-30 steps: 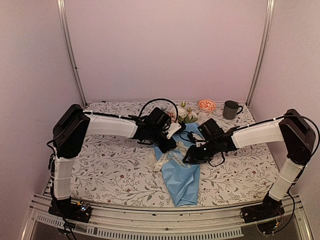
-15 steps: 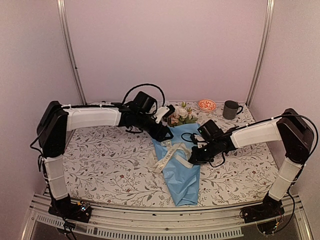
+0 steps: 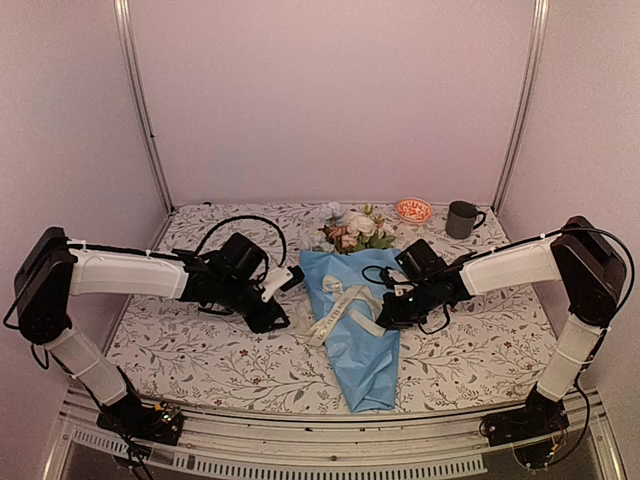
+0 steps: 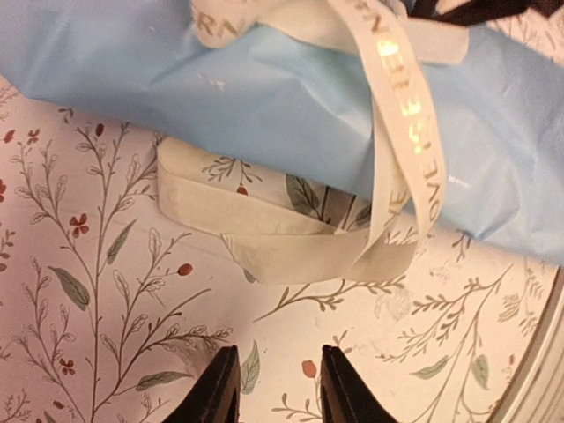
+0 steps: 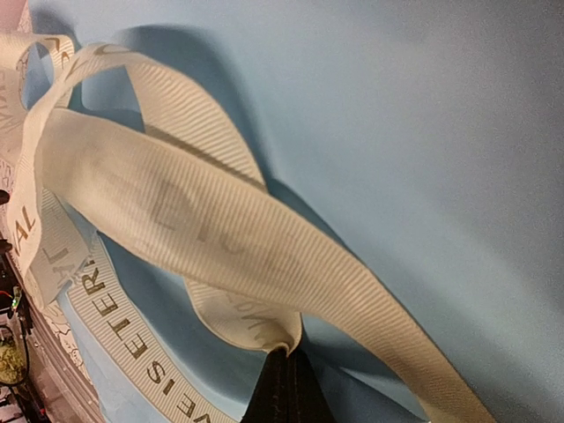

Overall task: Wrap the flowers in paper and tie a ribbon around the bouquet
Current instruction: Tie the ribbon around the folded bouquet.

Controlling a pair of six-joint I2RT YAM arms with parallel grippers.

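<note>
The bouquet lies in mid-table, a light blue paper cone with the flowers sticking out of its far end. A cream ribbon with gold lettering crosses the cone and loops onto the cloth at its left. My left gripper hovers low over the tablecloth just short of that ribbon loop, jaws apart with nothing between them; the top view shows it left of the cone. My right gripper is shut on a fold of ribbon above the paper, at the cone's right side.
A white leaf-printed tablecloth covers the table. At the back right stand a small orange-patterned dish and a grey mug. Metal posts rise at the back corners, with walls close on three sides.
My left arm has swung away from the bouquet's upper end, back to the left and down toward the cloth, uncovering the flowers. The right arm has hardly moved.
</note>
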